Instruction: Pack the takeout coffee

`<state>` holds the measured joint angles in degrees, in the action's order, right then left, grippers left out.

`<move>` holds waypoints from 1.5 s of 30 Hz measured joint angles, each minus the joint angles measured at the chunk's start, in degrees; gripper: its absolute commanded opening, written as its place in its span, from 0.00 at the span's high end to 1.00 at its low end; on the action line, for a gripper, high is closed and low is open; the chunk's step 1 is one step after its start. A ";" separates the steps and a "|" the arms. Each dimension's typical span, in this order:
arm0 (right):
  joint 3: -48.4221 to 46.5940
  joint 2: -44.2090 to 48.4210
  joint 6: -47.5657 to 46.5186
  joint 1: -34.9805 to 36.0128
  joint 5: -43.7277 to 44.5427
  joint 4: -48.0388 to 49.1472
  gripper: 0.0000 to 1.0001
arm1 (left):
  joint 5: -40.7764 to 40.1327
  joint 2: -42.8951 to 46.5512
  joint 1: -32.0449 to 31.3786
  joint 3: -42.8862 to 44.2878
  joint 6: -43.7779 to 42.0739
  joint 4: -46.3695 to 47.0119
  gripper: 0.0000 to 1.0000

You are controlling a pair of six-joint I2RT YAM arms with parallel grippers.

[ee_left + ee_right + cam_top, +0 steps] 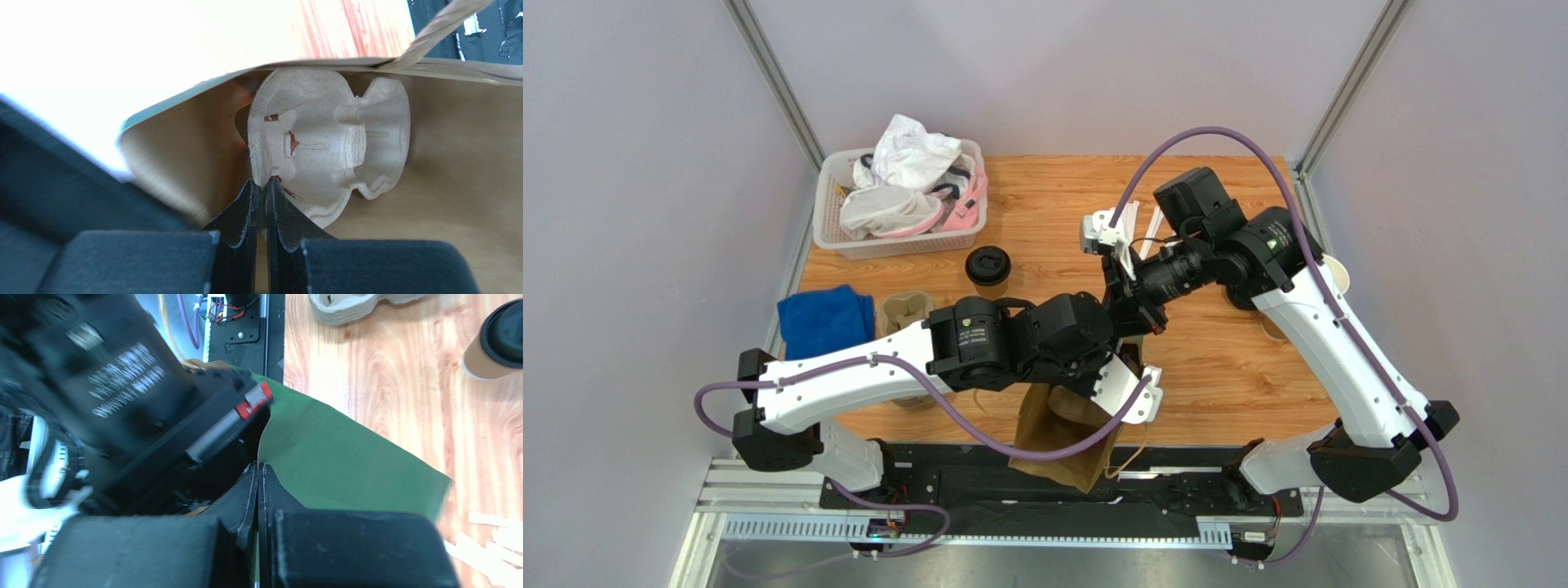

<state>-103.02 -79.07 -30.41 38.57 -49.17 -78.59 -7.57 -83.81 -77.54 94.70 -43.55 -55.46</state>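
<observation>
The takeout coffee (987, 266), a kraft cup with a black lid, stands on the wooden table left of both grippers, apart from them; the right wrist view shows the takeout coffee (498, 340) at its top right. My left gripper (262, 180) is inside a paper bag (1063, 429) and is shut on the rim of a moulded-pulp cup carrier (325, 147). My right gripper (258, 467) is shut on the upper edge of the bag's green wall (344, 459). From above, the right gripper (1127, 292) sits just beyond the left wrist.
A white basket (830, 233) of cloths stands at the back left. A blue cloth (824, 319) and a stack of pulp carriers (903, 312) lie near the left arm. Another cup (1335, 276) shows behind the right arm. Wooden stirrers (491, 539) lie nearby.
</observation>
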 measured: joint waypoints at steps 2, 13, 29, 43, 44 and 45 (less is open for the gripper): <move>0.98 -0.02 0.04 0.00 -0.02 -0.07 1.00 | -0.04 -0.13 -0.24 1.14 0.24 -0.87 1.00; 2.01 0.00 0.76 0.00 -1.36 -0.04 1.00 | -2.49 0.76 -1.97 -5.55 0.87 2.43 1.00; 2.80 0.57 0.33 -0.02 -2.82 -0.02 1.00 | 1.95 -0.72 0.98 -8.24 6.38 1.22 0.91; 2.93 -0.31 -0.17 -1.29 -3.21 2.12 1.00 | 2.78 -0.83 1.86 -6.21 6.64 -1.49 0.46; 2.97 -0.50 -0.28 -1.46 -3.19 2.25 1.00 | 2.89 -0.83 1.84 -5.81 6.69 -1.88 0.46; 3.15 -0.79 -0.37 -1.70 -3.19 2.43 1.00 | 2.89 -0.83 1.84 -5.35 6.71 -2.19 0.46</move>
<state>-99.88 -79.85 -30.79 36.86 -52.36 -76.16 -4.69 -84.64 -75.70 89.34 -36.84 -57.65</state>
